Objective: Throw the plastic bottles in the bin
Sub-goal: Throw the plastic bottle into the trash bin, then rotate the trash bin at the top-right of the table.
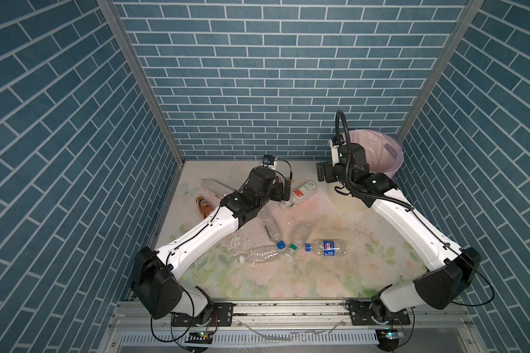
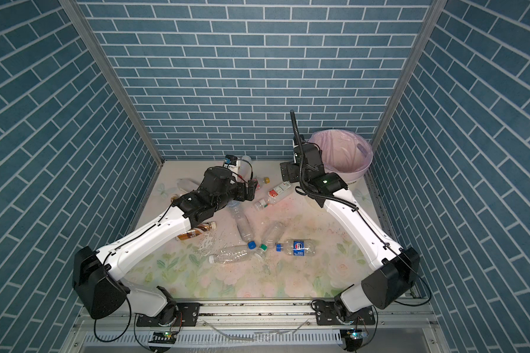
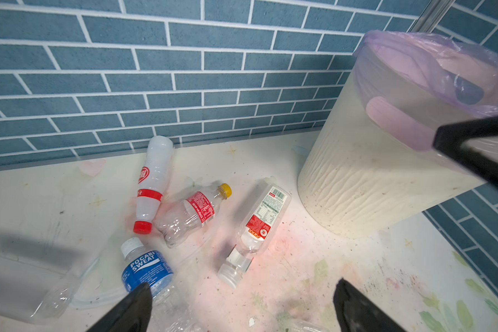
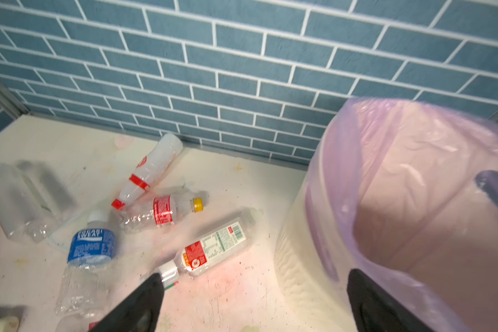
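The bin point(image 3: 357, 178) is matt cream plastic with a rough ribbed wall, spotted with dirt. Its bag point(image 3: 408, 51) is thin, wrinkled film with a light shine. The clear bottles point(image 1: 328, 247) are glossy, dented plastic; the white bottle point(image 3: 156, 163) looks frosted. The table point(image 3: 41, 201) is a printed sheet, perhaps vinyl, scratched and stained. The walls point(image 3: 213, 57) look matt and grainy; the posts point(image 1: 141, 76) are brushed metal.

The bin point(image 2: 361, 172) stands at the far right corner of the table point(image 2: 318, 275), the plastic bottles point(image 2: 297, 247) scattered left and before it.
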Robot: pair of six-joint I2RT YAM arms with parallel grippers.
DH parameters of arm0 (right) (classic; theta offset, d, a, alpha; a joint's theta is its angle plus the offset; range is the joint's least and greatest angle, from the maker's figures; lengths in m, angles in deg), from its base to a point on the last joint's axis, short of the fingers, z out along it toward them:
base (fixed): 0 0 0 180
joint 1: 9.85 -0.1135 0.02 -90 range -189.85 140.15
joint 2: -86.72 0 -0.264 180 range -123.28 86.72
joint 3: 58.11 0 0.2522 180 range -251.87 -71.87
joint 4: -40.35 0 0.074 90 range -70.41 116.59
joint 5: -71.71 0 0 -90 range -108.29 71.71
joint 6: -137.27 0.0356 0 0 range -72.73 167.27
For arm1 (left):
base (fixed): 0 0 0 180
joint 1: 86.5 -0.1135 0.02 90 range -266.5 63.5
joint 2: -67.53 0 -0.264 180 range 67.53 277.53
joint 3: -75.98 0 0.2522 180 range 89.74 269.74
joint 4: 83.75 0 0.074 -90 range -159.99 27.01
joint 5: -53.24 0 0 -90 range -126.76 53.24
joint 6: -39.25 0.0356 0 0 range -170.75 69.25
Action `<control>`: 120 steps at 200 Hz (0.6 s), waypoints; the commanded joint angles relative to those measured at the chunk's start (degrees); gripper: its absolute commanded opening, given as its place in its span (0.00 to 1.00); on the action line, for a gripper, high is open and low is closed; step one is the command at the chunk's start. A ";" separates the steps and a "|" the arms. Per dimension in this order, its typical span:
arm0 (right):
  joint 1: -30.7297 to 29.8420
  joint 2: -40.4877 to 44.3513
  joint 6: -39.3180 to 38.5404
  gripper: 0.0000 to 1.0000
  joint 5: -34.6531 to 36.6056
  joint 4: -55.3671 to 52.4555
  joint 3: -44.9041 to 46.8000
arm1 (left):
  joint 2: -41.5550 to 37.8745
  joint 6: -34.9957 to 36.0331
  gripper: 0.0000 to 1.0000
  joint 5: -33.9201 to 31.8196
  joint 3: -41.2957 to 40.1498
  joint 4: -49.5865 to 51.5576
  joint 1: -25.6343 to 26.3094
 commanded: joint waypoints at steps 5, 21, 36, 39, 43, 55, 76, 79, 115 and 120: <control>0.02 -1.06 0.98 0.99 -0.97 0.19 3.15 | 1.32 0.50 0.99 2.75 1.33 5.01 -0.45; 0.43 -1.26 1.08 0.99 -0.53 -0.75 4.90 | 1.86 -0.53 0.99 5.13 0.81 4.30 -0.44; 1.36 -0.81 1.48 0.99 -0.31 -1.10 7.34 | 2.64 -1.28 0.99 7.07 0.85 4.11 -0.48; 1.63 -0.56 1.57 0.99 -0.35 -1.20 7.97 | 2.75 -1.37 0.99 7.36 0.91 4.11 -0.44; 1.97 -0.28 1.78 0.99 -0.44 -1.23 8.68 | 2.89 -1.51 0.99 7.75 0.97 4.03 -0.37; 3.02 0.69 2.06 0.99 -0.30 -0.86 11.70 | 3.53 -1.85 0.99 8.69 1.14 3.85 -0.40; 5.28 1.92 2.29 0.99 -0.57 0.35 16.66 | 4.53 -1.95 0.99 9.90 1.77 4.09 -0.41; 5.69 1.98 2.29 0.99 -0.73 0.62 17.28 | 4.68 -1.96 0.99 9.96 1.85 4.11 -0.41; 12.00 0.92 2.16 0.99 -3.39 4.94 22.15 | 6.51 -2.72 0.99 9.91 2.53 4.60 -0.48; 12.70 0.68 1.96 0.99 -3.63 5.63 22.52 | 6.86 -2.85 0.99 10.00 2.65 4.97 -0.45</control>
